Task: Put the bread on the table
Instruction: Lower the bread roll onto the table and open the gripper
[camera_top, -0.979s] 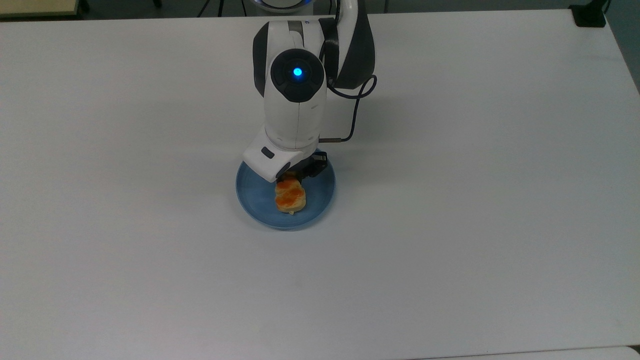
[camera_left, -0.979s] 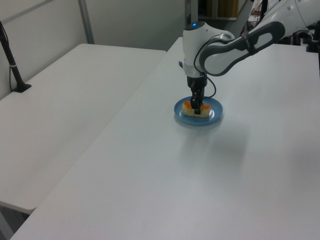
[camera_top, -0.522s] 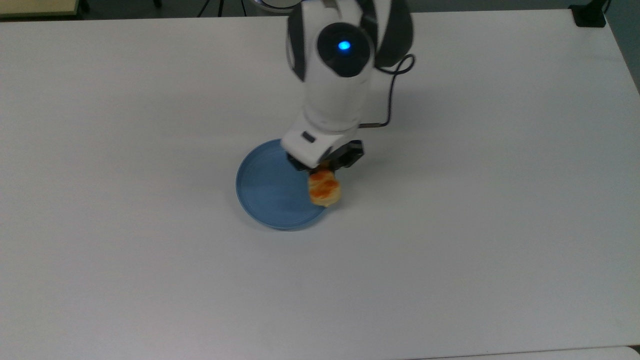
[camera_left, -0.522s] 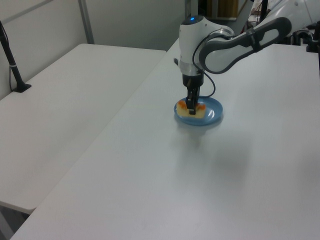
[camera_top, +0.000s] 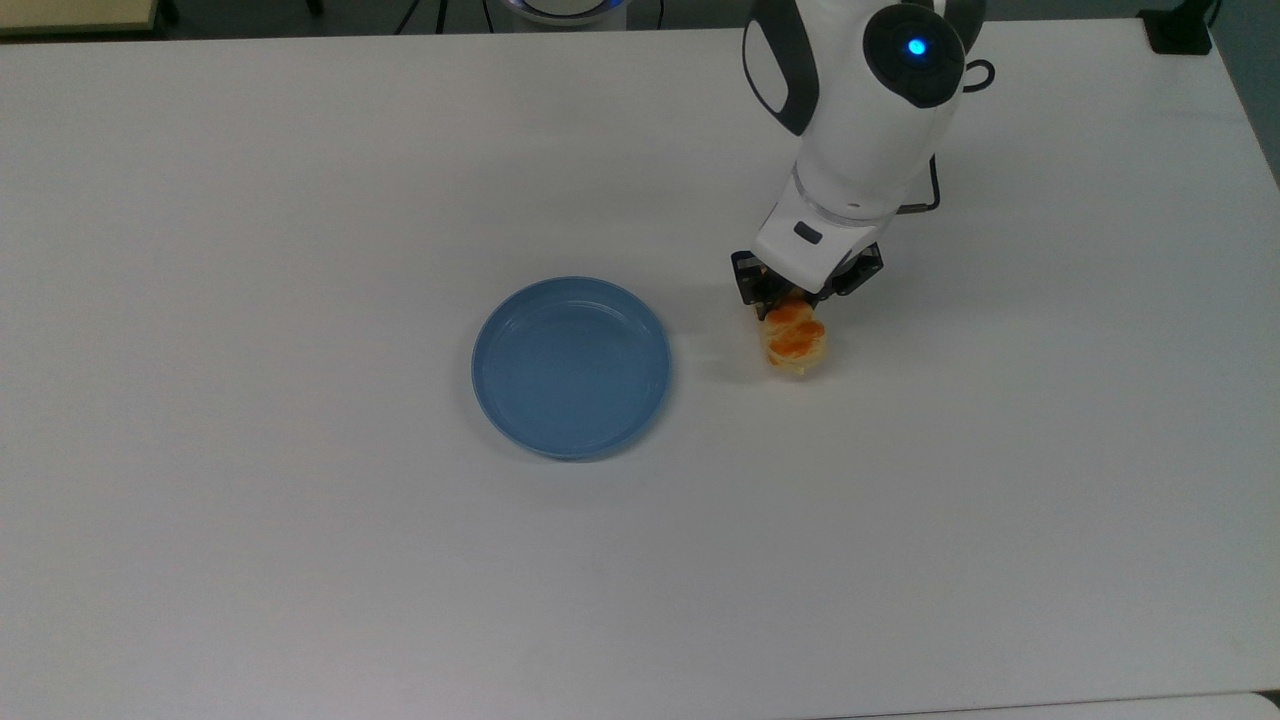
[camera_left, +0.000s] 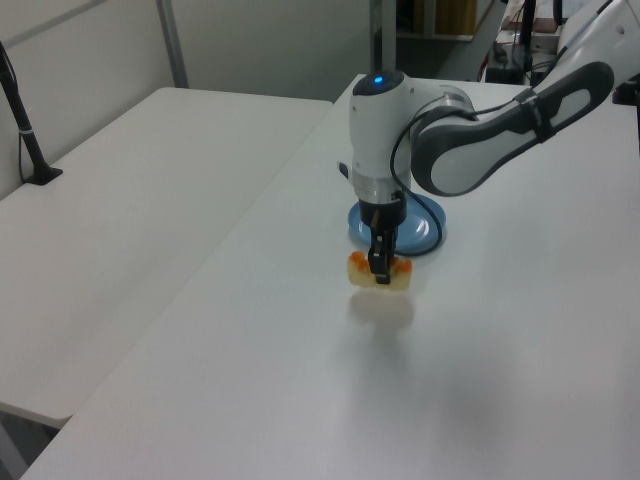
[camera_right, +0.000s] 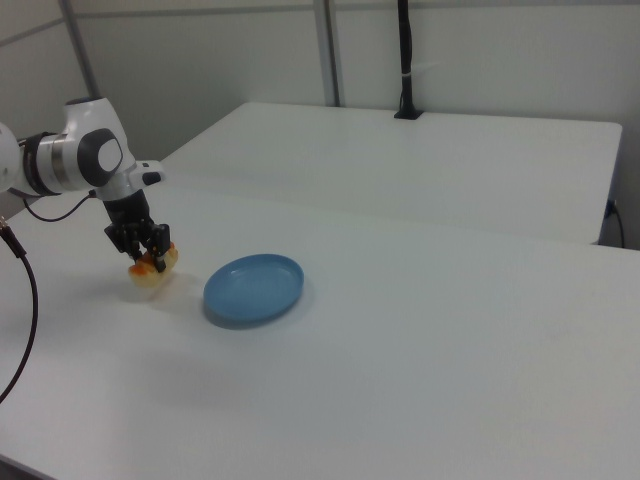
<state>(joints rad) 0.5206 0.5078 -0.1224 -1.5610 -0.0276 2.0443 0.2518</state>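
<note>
Holding: the hand (camera_left: 381, 272) is closed on the bread (camera_left: 380, 274), one finger (camera_left: 381, 258) down across the middle of the loaf in the left view.
Bread position: clear of the blue plate (camera_top: 571, 367), at about 3 o'clock from it in the top view, over bare table (camera_top: 300, 560).
Height: the left view shows a soft shadow under the loaf, so it seems to hang a little above the table.
Risk, early release: letting go from this height could make the oblong loaf bounce or roll onto its side.
Risk, pressing down: lowering too far could squash the soft pastry against the table.
Risk, sticking: the glossy top might cling to a finger and drag as the hand opens.
Hidden: in the top view the white wrist covers the far end of the loaf and the fingertips.
Hard to tell: whether the underside touches the table; how deep the fingers bite.
</note>
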